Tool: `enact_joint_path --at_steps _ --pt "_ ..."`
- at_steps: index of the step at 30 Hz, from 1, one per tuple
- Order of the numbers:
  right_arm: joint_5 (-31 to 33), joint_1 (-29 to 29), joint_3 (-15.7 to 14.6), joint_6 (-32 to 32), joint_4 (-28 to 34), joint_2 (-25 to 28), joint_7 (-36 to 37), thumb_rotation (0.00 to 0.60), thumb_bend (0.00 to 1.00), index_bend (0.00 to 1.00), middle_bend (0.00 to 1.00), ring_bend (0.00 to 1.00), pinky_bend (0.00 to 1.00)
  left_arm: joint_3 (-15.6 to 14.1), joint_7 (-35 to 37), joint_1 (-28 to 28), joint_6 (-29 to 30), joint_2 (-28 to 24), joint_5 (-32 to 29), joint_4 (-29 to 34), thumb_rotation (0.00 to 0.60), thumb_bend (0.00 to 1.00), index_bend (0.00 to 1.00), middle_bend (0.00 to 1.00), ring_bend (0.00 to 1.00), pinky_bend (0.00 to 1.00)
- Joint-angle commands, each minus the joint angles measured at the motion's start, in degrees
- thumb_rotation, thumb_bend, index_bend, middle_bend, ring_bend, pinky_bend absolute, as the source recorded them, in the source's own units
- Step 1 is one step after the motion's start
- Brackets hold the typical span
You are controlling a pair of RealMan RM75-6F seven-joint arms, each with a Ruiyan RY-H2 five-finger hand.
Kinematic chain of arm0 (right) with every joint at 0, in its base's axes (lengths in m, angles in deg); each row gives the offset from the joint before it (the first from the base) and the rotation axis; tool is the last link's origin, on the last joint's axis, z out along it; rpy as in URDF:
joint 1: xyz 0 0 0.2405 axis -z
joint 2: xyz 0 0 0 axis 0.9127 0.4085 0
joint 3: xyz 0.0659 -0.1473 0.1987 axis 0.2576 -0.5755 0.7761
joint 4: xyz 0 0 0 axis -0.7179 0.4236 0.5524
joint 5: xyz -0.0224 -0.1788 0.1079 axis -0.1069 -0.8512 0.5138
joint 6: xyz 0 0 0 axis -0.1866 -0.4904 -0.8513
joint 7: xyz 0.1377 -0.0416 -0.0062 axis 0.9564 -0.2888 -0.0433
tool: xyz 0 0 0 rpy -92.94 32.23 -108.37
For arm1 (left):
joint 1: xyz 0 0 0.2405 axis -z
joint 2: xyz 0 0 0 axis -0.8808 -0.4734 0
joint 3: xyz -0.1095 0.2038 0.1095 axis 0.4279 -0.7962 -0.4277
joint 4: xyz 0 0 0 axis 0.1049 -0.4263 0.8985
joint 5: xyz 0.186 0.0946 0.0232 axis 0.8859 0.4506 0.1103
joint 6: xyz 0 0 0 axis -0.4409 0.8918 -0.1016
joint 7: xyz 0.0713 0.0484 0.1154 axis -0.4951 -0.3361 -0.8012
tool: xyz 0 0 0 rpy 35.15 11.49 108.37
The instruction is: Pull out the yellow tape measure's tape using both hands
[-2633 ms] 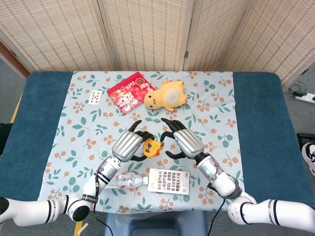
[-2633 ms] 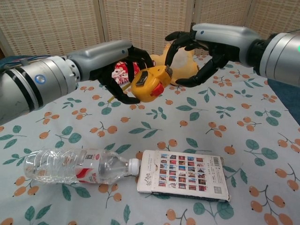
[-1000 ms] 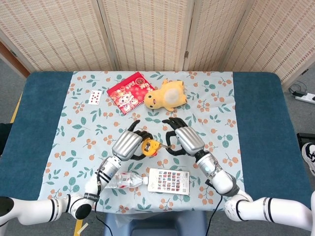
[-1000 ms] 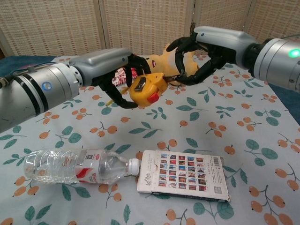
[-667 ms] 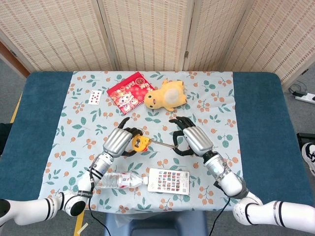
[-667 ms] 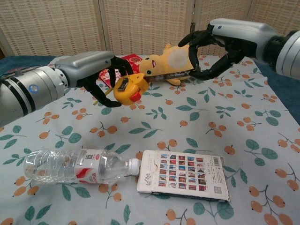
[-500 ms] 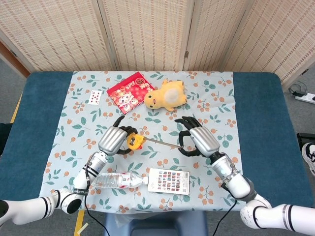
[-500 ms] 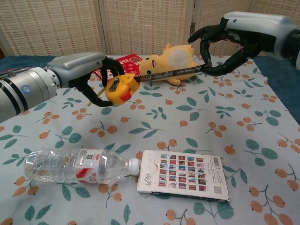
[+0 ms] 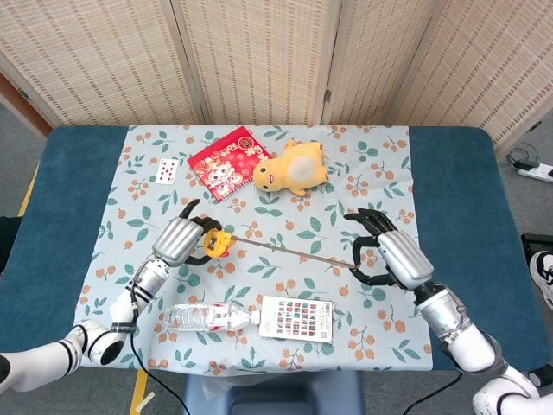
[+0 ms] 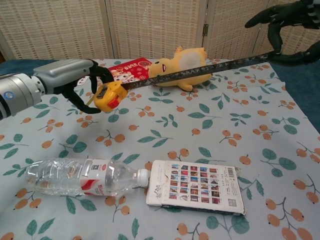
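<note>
Glossy yellow plastic on the tape measure (image 10: 109, 95), with a thin, dull metallic tape (image 10: 200, 68) drawn out toward 3 o'clock; brushed silver metal backs and matt black fingers on the left hand (image 9: 177, 240) and right hand (image 9: 393, 258). Matt printed cloth over the table (image 9: 449, 181), blue fabric beyond it at 3 and 9 o'clock, soft plush on the yellow toy (image 9: 292, 169) at 12 o'clock. Clear, shiny plastic for the bottle (image 10: 80, 177), smooth printed card for the box (image 10: 197, 186) and red packet (image 9: 223, 161), coarse woven reed on the screens (image 9: 259, 60).

The head view looks steeply down over the whole table (image 9: 52, 207); the chest view sits low and near, facing forward, apparently sharing the floral cloth (image 10: 210, 125) between both hands.
</note>
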Motion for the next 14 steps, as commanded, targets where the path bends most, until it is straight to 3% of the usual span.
enact_joint_path --at_steps 1,14 --pt "-2.98 2.21 -1.50 2.15 1.02 2.48 2.80 0.600 0.48 0.74 0.17 0.03 0.00 -0.12 0.87 -0.05 -0.35 0.07 0.39 -0.89 0.600 0.30 0.57 0.50 0.47 0.04" --pt "-9.99 7.43 -4.12 8.68 1.10 8.11 10.65 0.600 0.48 0.75 0.18 0.04 0.00 0.13 2.87 0.13 -1.08 0.97 1.10 -3.57 0.600 0.30 0.58 0.51 0.47 0.04"
